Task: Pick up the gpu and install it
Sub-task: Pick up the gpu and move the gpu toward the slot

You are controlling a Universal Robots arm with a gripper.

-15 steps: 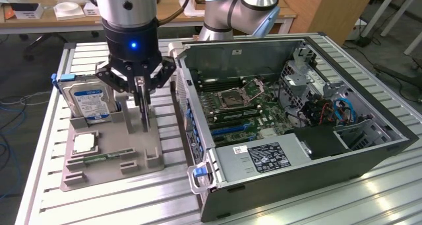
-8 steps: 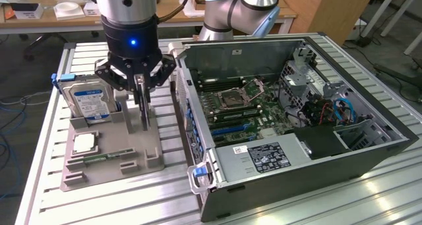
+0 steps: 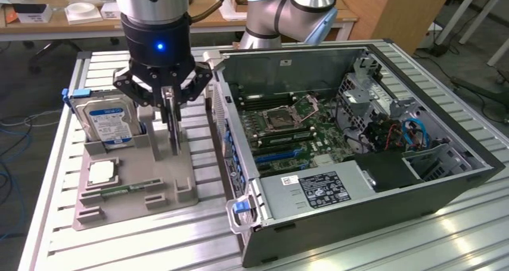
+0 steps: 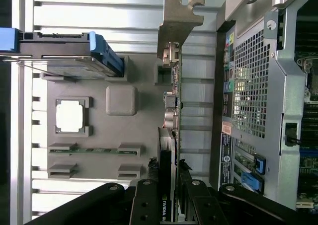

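The gpu [image 3: 171,137] is a thin dark card seen edge-on, standing upright over the grey holder tray [image 3: 159,164]. My gripper [image 3: 169,101] comes down on it from above, its black fingers shut on the card's upper edge. In the wrist view the gpu [image 4: 172,111] runs as a slim strip away from my gripper [image 4: 168,205], ending in its pale metal bracket [image 4: 180,19]. Whether the card's lower edge is clear of the tray's slot I cannot tell. The open computer case [image 3: 350,223] lies right beside the tray, with its motherboard [image 3: 286,128] exposed.
On the tray [image 4: 99,130] stand a silver hard drive with a blue label [image 3: 107,119] [image 4: 69,61], a CPU [image 3: 102,171] [image 4: 69,116] and a green memory stick [image 3: 119,190] [image 4: 94,149]. The case's perforated rear panel [image 4: 251,96] stands close to the card. Everything rests on a slatted aluminium table [image 3: 445,241].
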